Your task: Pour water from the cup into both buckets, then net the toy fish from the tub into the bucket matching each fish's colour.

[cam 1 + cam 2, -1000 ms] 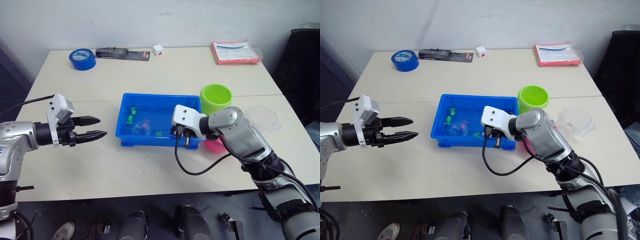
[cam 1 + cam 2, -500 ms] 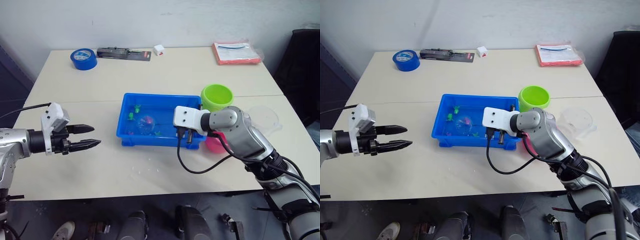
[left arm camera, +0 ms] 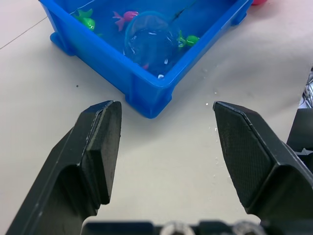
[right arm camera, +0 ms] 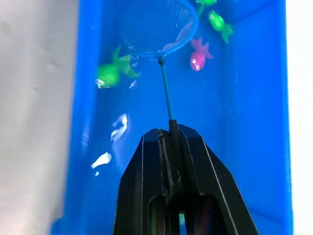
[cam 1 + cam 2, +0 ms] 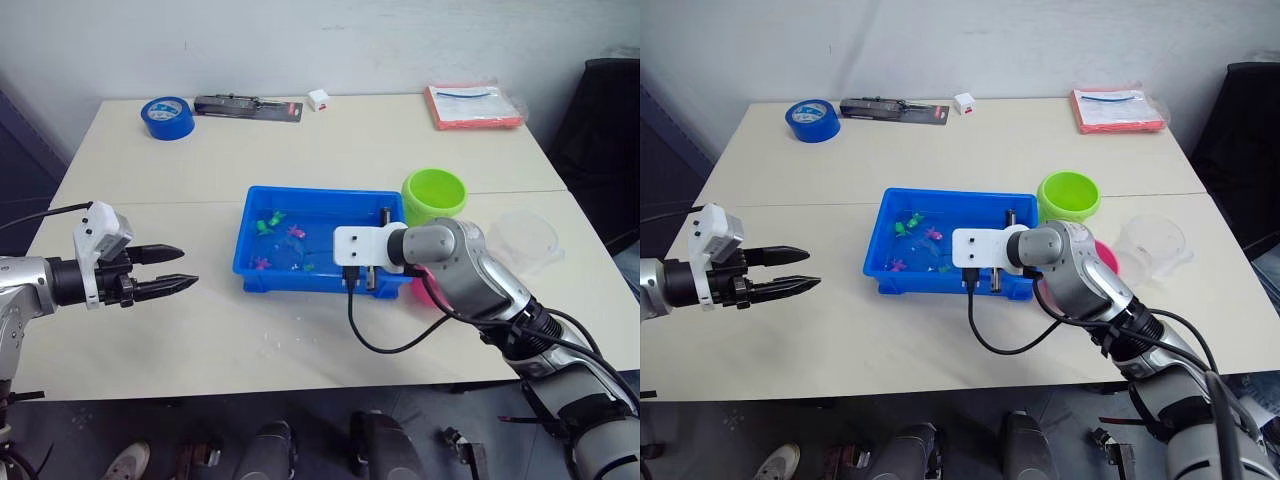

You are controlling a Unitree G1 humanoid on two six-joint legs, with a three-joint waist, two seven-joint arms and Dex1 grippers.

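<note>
While right gripper (image 4: 168, 139) pinches net (image 4: 159, 27) by thin stick, hoop sits in water inside tub (image 5: 250, 255), among green and pink fish (image 4: 198, 56). Left gripper (image 5: 172, 268) hovers over table (image 5: 200, 330) beside tub, fingers spread, empty.

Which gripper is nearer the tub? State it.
Right. The right gripper holds the net over the tub's right half; the left gripper, open, hovers apart on the tub's left.

Bright blue tub (image 5: 252, 262) w/ green & pink fish (image 4: 197, 55); lime bucket (image 5: 433, 195), blue tape roll (image 5: 165, 117).
</note>
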